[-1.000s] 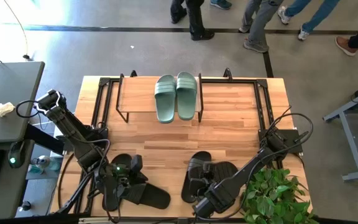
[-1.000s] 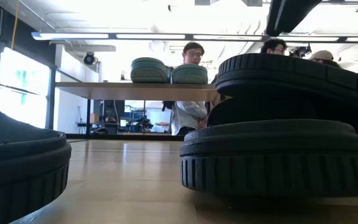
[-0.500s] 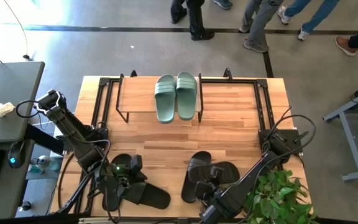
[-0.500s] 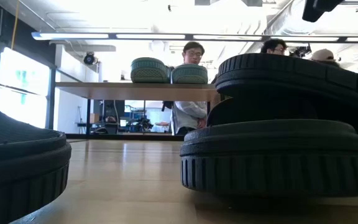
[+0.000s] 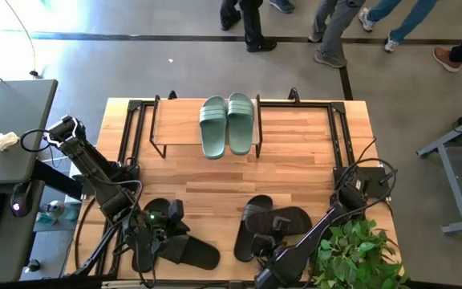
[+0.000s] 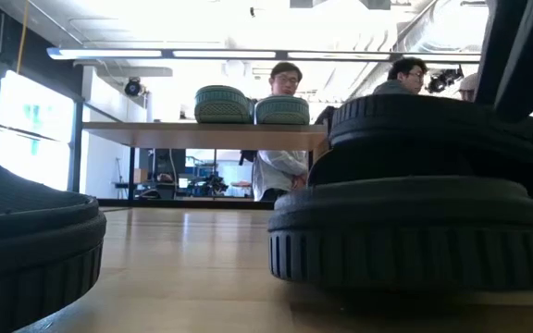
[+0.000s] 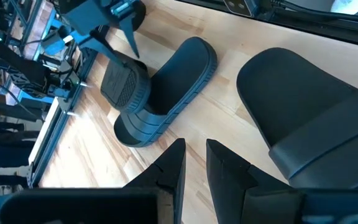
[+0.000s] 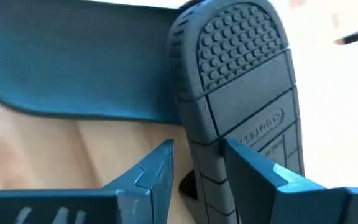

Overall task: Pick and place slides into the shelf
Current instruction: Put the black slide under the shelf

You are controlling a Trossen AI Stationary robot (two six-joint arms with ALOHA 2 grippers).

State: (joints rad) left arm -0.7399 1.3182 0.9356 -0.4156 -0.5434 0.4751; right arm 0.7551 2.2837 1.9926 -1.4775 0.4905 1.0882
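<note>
A sage-green pair of slides (image 5: 227,124) lies on the shelf (image 5: 175,124) at the table's far side. Two black pairs lie near the front edge. In the right pair, one slide (image 5: 291,218) lies flat and the other (image 8: 241,68) leans tilted on it, ribbed sole showing. My right gripper (image 8: 194,165) is open, its fingers astride that tilted slide's rim. My left gripper (image 7: 194,158) hovers over bare wood beside the left black pair (image 5: 175,241), with a narrow gap between its fingers and nothing in it. My right gripper has the tilted slide's long side rim (image 8: 205,155) between its open fingers, one finger (image 8: 257,171) against the sole side and the other on the footbed side. The fingers slant down from the near side, across the rim. The slide still leans on its mate.
A potted plant (image 5: 359,257) crowds the near right corner beside my right arm. Black metal frame rails (image 5: 339,136) run along the table's sides. A grey desk (image 5: 6,136) stands to the left. People (image 5: 335,24) walk beyond the far edge. Bare wood (image 5: 295,160) lies mid-table.
My right gripper has come down toward the right black pair and the table's near edge, rolling its wrist, its fingers as wide as before. The tilted black slide has sunk a little onto its mate.
</note>
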